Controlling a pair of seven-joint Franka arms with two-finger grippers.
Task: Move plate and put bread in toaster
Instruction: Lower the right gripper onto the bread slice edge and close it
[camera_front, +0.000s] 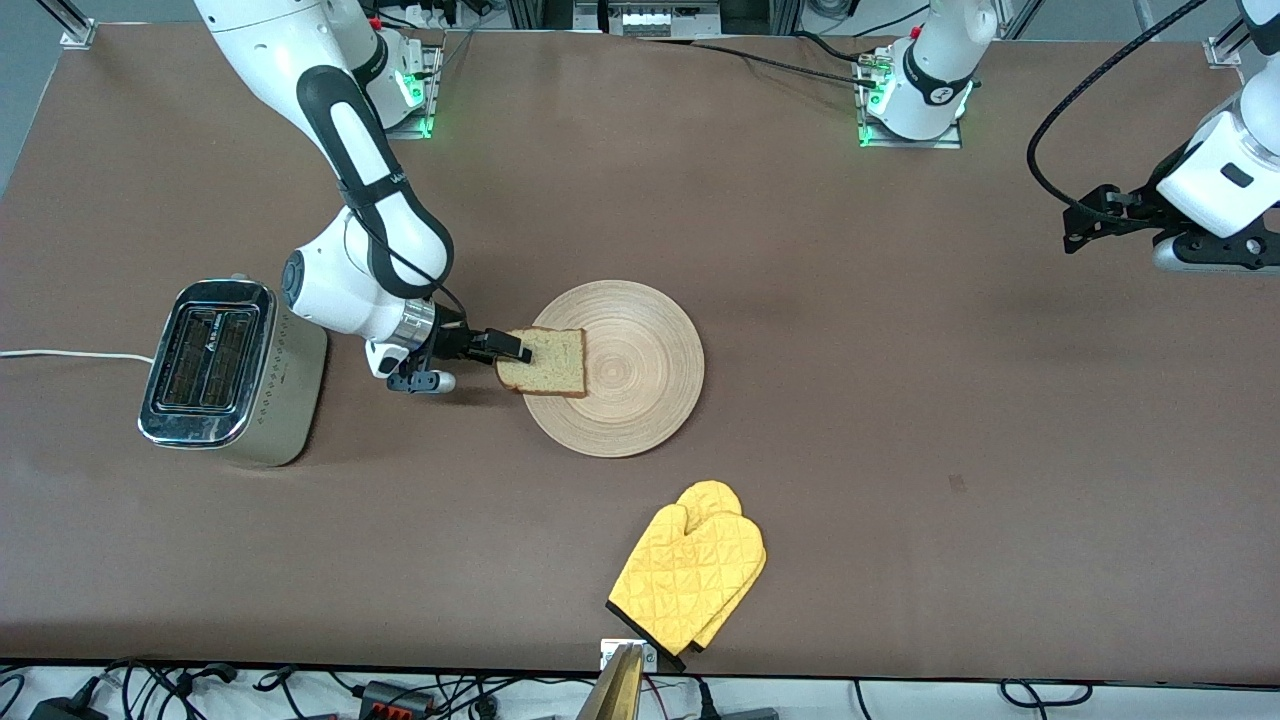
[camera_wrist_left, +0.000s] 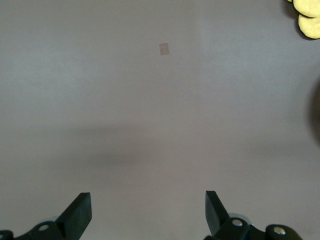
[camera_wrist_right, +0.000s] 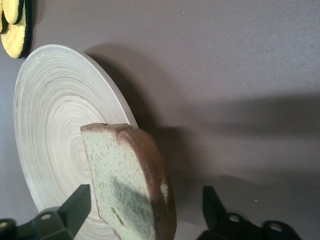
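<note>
The wooden plate lies mid-table. The bread rests on the plate's rim toward the toaster, overhanging it. In the right wrist view the bread is tilted on the plate. My right gripper is low and tilted beside the plate. Its open fingers stand on either side of the slice, with a gap on one side. The toaster stands at the right arm's end, slots up and empty. My left gripper waits open and empty over bare table at the left arm's end.
A yellow oven mitt lies near the table's front edge, nearer the front camera than the plate, and also shows in the left wrist view and the right wrist view. The toaster's white cord runs off the table's end.
</note>
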